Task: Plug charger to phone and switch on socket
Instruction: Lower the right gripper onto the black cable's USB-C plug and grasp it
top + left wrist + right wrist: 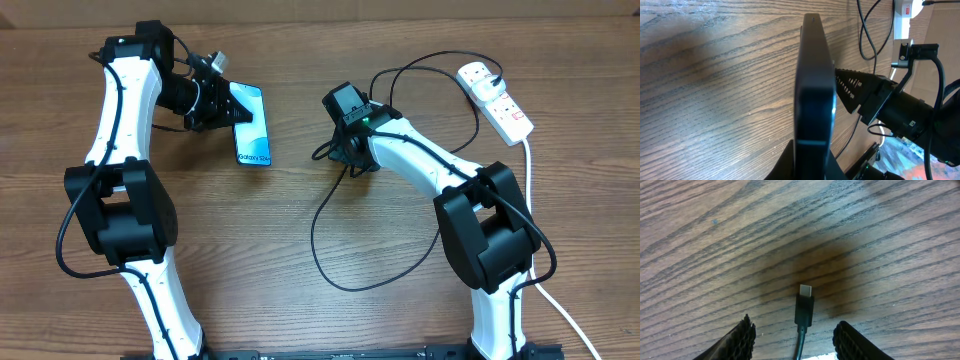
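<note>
Charger (311, 235) loop across central table (250, 285)

The left arm (128, 100) and right arm (425, 160) are built of white tubular links joined by bulky black joint housings (120, 210), with thin black cables (62, 240) looped alongside. The left hand (228, 105) and right hand (796, 332) are black, and the fingers (742, 337) taper to ribbed black pads. A small green light (366, 121) glows on the right wrist.

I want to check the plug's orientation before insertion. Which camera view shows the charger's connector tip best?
The right wrist view: the connector tip appears sharp and whole between the open fingers. In the overhead view the right gripper hides it. The left wrist view shows only distant cable, not the tip.
</note>
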You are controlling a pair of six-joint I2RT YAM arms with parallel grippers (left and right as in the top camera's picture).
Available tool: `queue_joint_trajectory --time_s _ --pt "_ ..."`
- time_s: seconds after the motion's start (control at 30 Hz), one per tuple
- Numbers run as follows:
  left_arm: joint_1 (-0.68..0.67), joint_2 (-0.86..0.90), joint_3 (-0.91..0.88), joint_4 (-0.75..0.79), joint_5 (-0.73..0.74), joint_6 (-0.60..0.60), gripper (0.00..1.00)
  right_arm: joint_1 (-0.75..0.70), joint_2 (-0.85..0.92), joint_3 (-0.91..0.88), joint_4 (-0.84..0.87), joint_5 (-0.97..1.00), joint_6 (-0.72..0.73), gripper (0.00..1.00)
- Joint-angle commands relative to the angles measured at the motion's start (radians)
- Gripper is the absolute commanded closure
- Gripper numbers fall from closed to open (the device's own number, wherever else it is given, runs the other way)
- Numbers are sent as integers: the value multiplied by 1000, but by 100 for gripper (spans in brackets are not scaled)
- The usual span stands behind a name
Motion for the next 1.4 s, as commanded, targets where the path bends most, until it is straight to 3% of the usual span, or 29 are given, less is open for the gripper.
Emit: queue_joint_trajectory --time_s 0.0,0.33,0.97,1.37 --pt "-7 -29 16 1 58 23 96 1 13 -3 6 0 -1 50" --pt "-7 -29 16 0 58 23 96 2 24 -3 8 0 0 62" --pt "-7 -29 16 3 58 22 96 2 47 -3 -42 49 26 74" --pt "-7 -29 16 4 58 11 96 2 47 -3 -42 13 26 92"
